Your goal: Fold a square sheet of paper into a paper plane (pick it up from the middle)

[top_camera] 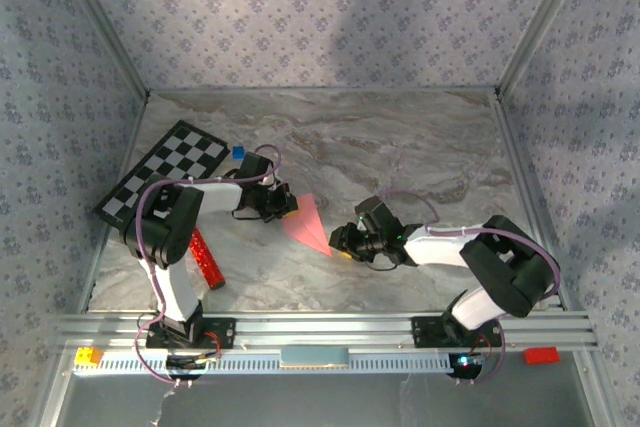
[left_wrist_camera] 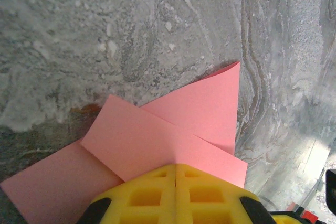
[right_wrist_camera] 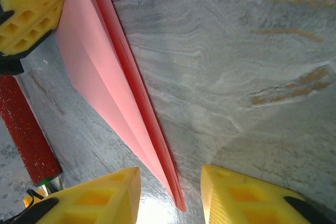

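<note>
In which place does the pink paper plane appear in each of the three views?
Top external: the paper plane lies mid-table, between the arms.
Left wrist: lower centre, beyond the left fingers.
Right wrist: diagonal strip, top left to bottom centre.
Shared landmark: the left fingers at its wide end.

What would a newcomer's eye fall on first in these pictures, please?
The pink paper plane at the centre of the table stands out most, its wide end at the shut left gripper and its tip between the fingers of the open right gripper. Then the checkerboard at far left and the red glittery bar near the left arm.
</note>
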Tool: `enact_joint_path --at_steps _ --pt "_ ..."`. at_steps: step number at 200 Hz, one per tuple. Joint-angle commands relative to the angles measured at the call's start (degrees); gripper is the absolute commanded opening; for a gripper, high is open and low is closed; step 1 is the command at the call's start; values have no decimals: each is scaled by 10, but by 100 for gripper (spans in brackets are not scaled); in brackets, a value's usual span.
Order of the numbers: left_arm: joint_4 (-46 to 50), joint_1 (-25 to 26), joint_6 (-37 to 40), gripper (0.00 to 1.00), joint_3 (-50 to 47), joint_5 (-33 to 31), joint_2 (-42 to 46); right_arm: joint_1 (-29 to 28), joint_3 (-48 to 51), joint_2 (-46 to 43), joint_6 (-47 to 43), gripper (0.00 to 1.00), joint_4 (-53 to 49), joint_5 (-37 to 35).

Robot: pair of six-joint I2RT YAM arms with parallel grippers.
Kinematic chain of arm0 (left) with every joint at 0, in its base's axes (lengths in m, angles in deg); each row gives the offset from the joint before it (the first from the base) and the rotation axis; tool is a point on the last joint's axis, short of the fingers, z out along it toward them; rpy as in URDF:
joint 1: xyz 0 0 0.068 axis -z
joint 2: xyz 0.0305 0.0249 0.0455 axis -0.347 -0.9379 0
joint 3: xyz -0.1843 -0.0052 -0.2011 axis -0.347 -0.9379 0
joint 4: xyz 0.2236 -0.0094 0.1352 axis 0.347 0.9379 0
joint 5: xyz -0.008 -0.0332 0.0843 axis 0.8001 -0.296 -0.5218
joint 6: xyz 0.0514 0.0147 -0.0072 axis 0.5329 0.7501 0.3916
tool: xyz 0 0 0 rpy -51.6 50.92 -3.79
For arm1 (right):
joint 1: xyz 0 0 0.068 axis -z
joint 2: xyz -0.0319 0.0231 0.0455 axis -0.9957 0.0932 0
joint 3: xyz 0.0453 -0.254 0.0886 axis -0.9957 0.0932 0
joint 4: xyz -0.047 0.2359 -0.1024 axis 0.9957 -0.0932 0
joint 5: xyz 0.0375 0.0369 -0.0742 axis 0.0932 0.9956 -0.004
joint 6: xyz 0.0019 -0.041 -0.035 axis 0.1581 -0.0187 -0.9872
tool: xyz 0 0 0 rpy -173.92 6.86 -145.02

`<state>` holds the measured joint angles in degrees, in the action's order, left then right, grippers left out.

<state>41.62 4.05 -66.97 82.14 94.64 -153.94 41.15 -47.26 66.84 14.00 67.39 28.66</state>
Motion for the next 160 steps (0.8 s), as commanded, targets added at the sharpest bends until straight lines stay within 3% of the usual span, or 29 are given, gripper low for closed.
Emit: enact_joint_path --at_steps 1,66,160 --pt "38 -4 3 2 -4 -6 -16 -8 -2 7 10 34 3 11" --pt "39 -4 -5 2 0 -4 -19 -23 13 -5 23 37 -18 3" --pt "33 -3 -10 2 -3 -1 -23 -20 9 23 34 32 65 16"
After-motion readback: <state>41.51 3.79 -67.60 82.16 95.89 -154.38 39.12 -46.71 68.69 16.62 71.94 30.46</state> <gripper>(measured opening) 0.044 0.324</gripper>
